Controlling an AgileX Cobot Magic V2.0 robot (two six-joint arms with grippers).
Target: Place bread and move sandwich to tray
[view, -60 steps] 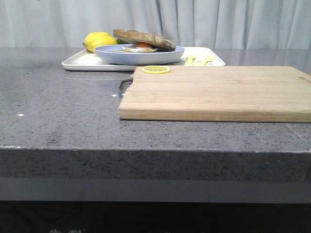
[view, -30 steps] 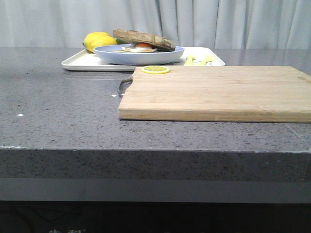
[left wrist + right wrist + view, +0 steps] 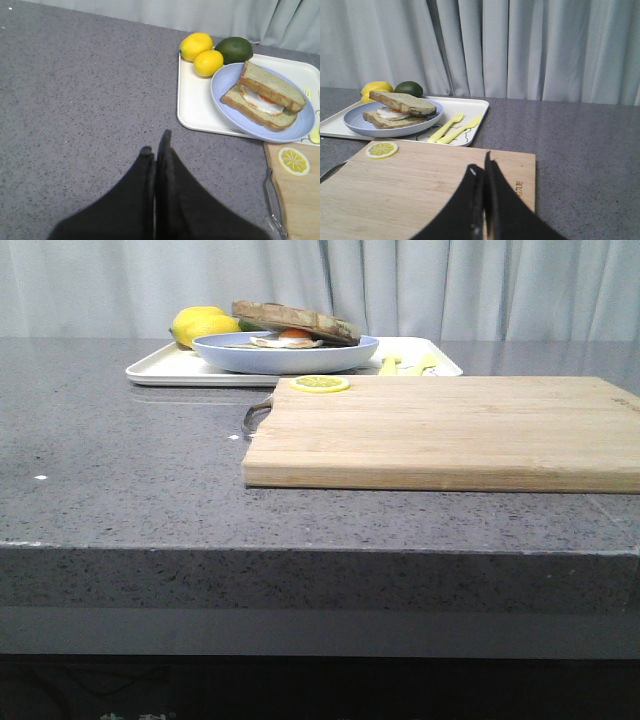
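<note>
The sandwich (image 3: 260,106) lies on a round pale-blue plate (image 3: 227,95) that stands on the white tray (image 3: 192,100) at the back of the counter. Its top piece is the greenish-tan bread (image 3: 272,86), resting slanted over the fried egg (image 3: 261,101). The front view shows the same sandwich (image 3: 296,328) on the tray (image 3: 165,368), and so does the right wrist view, with the sandwich (image 3: 400,110) on the tray (image 3: 472,107). My left gripper (image 3: 156,141) is shut and holds nothing, over bare counter short of the tray. My right gripper (image 3: 480,162) is shut, empty, above the cutting board.
A pale wooden cutting board (image 3: 450,430) with a metal handle (image 3: 256,414) fills the right of the counter, a lemon slice (image 3: 320,384) on its far left corner. Two lemons (image 3: 201,54) and an avocado (image 3: 233,50) sit on the tray, with a yellow fork and knife (image 3: 452,128).
</note>
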